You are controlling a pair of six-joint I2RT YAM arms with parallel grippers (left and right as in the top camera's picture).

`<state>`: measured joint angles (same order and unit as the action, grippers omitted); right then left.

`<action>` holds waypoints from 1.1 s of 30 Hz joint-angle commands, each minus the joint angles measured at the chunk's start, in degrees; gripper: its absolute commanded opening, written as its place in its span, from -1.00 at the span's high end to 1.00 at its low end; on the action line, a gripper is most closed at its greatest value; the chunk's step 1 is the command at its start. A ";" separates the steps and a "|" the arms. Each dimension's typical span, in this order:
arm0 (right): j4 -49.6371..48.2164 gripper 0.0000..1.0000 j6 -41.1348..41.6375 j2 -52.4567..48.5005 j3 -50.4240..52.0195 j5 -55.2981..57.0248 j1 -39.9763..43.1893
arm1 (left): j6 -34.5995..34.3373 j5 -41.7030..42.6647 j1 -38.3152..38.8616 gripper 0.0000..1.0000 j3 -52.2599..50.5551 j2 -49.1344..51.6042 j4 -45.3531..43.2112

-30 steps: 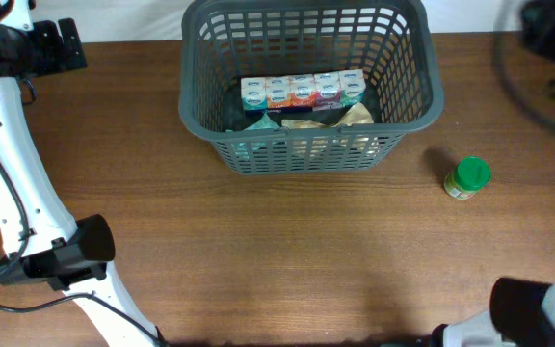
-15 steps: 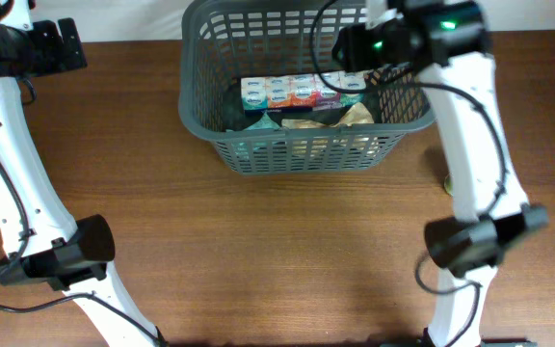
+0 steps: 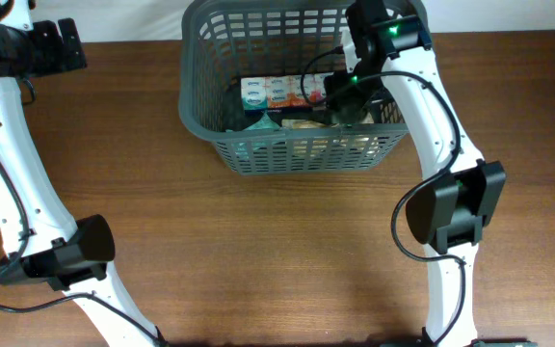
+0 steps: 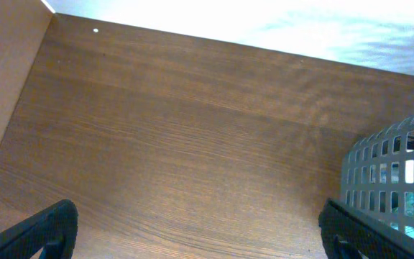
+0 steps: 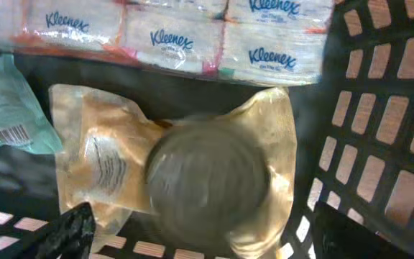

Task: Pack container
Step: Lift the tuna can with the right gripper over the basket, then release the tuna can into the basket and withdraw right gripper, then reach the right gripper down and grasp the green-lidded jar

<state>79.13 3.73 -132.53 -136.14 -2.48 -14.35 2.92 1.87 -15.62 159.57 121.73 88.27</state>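
Note:
The dark grey basket [image 3: 408, 120] stands at the table's far middle. It also shows in the right wrist view [image 5: 379, 108] and the left wrist view [image 4: 401, 173]. My right gripper [image 3: 343, 96] reaches down inside its right half. In the right wrist view this gripper [image 5: 218, 234] is open, and a blurred round metal can [image 5: 207, 180] lies between its fingers on a tan pouch [image 5: 95, 155]. My left gripper [image 3: 66, 46] is open and empty at the far left, over bare wood [image 4: 203, 230].
A row of Kleenex packs [image 3: 282, 92] lies along the basket's back, also in the right wrist view [image 5: 164, 32]. A teal packet [image 5: 9, 108] lies left of the pouch. The right arm's elbow [image 3: 451, 207] stands to the basket's right. No green-lidded jar shows.
My right arm came from the upper right, swung over the basket and dropped into its right half. The green-lidded jar beside the basket is now hidden behind the arm. The left arm stayed still.

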 commanded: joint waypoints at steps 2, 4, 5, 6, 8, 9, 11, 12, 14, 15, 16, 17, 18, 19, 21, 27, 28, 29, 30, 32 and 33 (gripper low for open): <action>0.20 -0.85 -0.11 5.97 -7.96 1.77 0.85 | -0.76 -0.20 -0.04 -0.98 -0.11 -0.13 0.07; 0.42 -0.86 -0.11 8.72 -12.57 2.14 1.62 | -0.76 -0.20 -0.04 -0.98 -0.11 -0.13 0.07; 0.76 -0.84 -0.09 10.32 -15.39 2.86 2.23 | -0.76 -0.20 -0.04 -0.98 -0.11 -0.13 0.07; 1.53 -0.80 -0.07 12.81 -19.34 6.16 3.74 | -0.76 -0.20 -0.04 -0.98 -0.11 -0.13 0.07; 2.29 -0.79 0.20 15.58 -22.01 9.90 6.40 | -0.76 -0.20 -0.04 -0.98 -0.11 -0.13 0.07; 2.80 -0.81 1.70 17.29 -22.53 11.67 8.74 | -0.76 -0.20 -0.04 -0.98 -0.11 -0.13 0.07; 3.67 -0.88 4.28 19.34 -22.56 12.20 14.93 | -0.76 -0.20 -0.04 -0.98 -0.11 -0.13 0.07; 4.55 -0.89 6.16 19.41 -22.53 12.17 18.91 | -0.79 -0.20 -0.04 -0.98 -0.11 -0.13 0.07; 7.48 -0.93 10.45 18.49 -20.74 9.81 30.10 | -0.76 -0.20 -0.04 -0.98 -0.11 -0.13 0.07; 8.39 -0.93 11.69 17.94 -19.58 8.55 33.14 | -0.76 -0.20 -0.04 -0.98 -0.11 -0.13 0.07; 9.27 -0.93 12.50 17.57 -18.45 7.23 35.45 | -0.76 -0.20 -0.04 -0.98 -0.11 -0.13 0.07; 10.38 -0.93 13.46 16.92 -16.31 5.86 38.18 | -0.76 -0.20 -0.04 -0.98 -0.11 -0.13 0.07; 11.21 -0.93 13.79 16.33 -13.62 4.87 40.33 | -0.76 -0.20 -0.04 -0.98 -0.11 -0.13 0.09; 11.56 -0.93 13.79 15.80 -9.55 4.31 41.99 | -0.76 -0.20 -0.04 -0.98 -0.11 -0.13 0.07; 10.69 -0.93 13.75 15.74 -2.56 4.20 42.53 | -0.79 -0.20 -0.04 -0.98 -0.11 -0.13 0.07; 4.98 -0.93 13.77 15.74 14.97 4.20 39.63 | -0.76 -0.20 -0.04 -0.98 -0.11 -0.13 0.07; 2.99 -0.93 13.75 15.74 18.80 4.20 38.95 | -0.76 -0.20 -0.04 -0.98 -0.11 -0.13 0.09; 1.66 -0.93 13.75 15.74 21.59 4.20 38.45 | -0.76 -0.20 -0.04 -0.98 -0.11 -0.13 0.07; 0.70 -0.93 13.75 15.74 23.63 4.17 38.12 | -0.76 -0.20 -0.04 -0.98 -0.11 -0.13 0.07; -2.67 -0.93 13.75 15.74 30.10 4.17 36.79 | -0.76 -0.20 -0.04 -0.98 -0.11 -0.13 0.07; -3.85 -0.93 13.73 15.74 32.15 4.17 36.20 | -0.76 -0.20 -0.04 -0.98 -0.11 -0.13 0.07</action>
<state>77.14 16.75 -117.45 -108.79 2.00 23.27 2.92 1.87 -15.55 159.57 121.73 88.31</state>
